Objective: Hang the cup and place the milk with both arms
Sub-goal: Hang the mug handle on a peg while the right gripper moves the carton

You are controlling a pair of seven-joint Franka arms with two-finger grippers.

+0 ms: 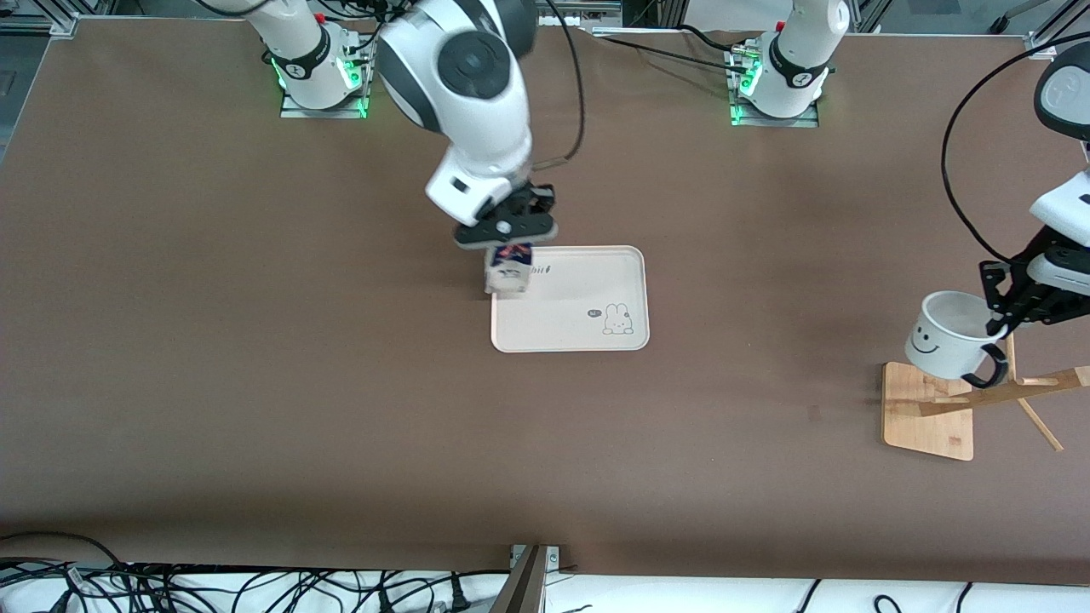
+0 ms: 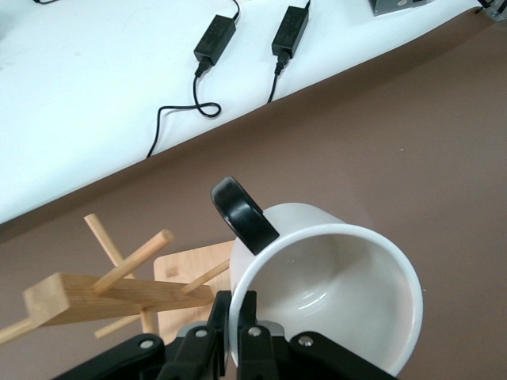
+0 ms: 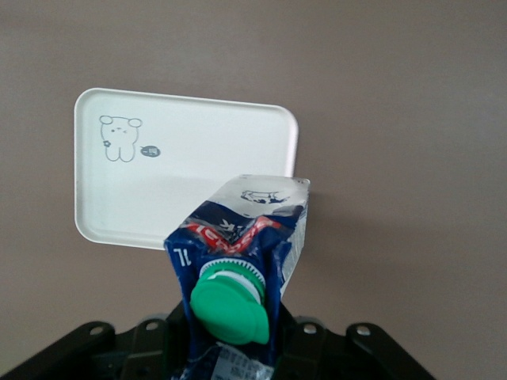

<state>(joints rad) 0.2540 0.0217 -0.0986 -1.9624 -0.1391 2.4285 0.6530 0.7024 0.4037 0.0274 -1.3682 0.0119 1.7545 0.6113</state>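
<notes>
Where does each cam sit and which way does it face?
Front: high across the table, facing both arm bases; shows both arms, tray, wooden rack.
Left wrist: on the left arm, looking past left claw into cup and rack.
Right wrist: above right claw, down on milk and tray.
Front shares cup, milk.

Glossy white ceramic cup (image 2: 333, 293) — pale bare-wood rack (image 2: 111, 293); printed paper carton (image 3: 238, 245), smooth green plastic cap (image 3: 230, 305) — matt brown table (image 1: 255, 383).

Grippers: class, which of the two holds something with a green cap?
The right gripper, over the tray's corner, is shut on the green-capped milk. The left gripper is shut on the cup over the wooden rack.
</notes>
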